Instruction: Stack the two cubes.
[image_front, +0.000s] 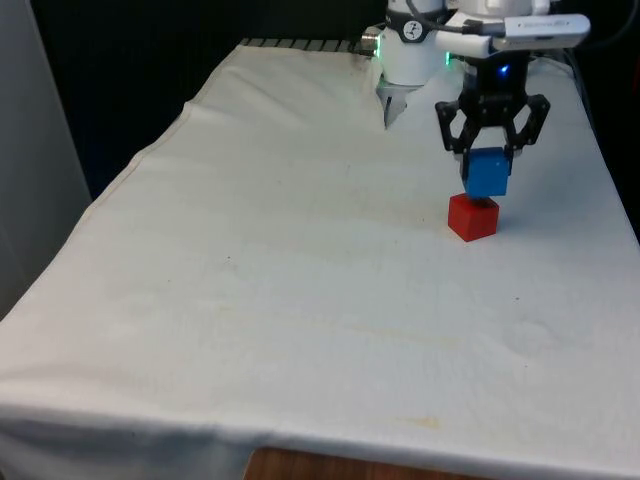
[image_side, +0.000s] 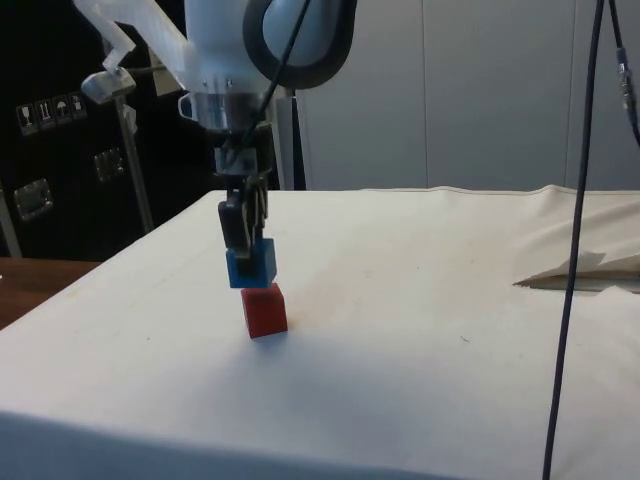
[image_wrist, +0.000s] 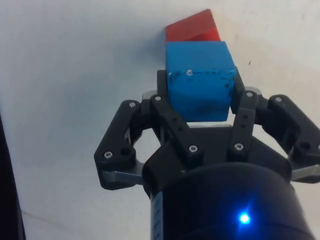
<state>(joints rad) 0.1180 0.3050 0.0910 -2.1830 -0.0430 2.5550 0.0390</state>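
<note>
White cloth (image_front: 250, 330), faintly stained and creased, is spread over the table and takes up the lower and left parts of the front view, where nothing is set on it. Right of centre in that frame, a small red cube (image_front: 473, 217) is seen resting on the cloth; in the side view it sits left of centre, at (image_side: 264, 310). Directly above it a slightly larger blue cube (image_front: 487, 172) is held, its lower face at or just over the red one's top; whether the two are touching cannot be told from the front or side view. In the wrist view the blue cube (image_wrist: 200, 80) covers most of the red cube (image_wrist: 192, 27), with one red edge showing beyond it, which suggests a small offset. The black two-finger gripper (image_front: 491, 150) is closed on the blue cube's sides, its fingers pressed against opposite faces.

Judged from these frames, the pick-up and carry are done and the stacking is at the placing stage. Left to do: the blue cube is to be settled squarely, released, and the gripper lifted clear without disturbing the pair.
</note>
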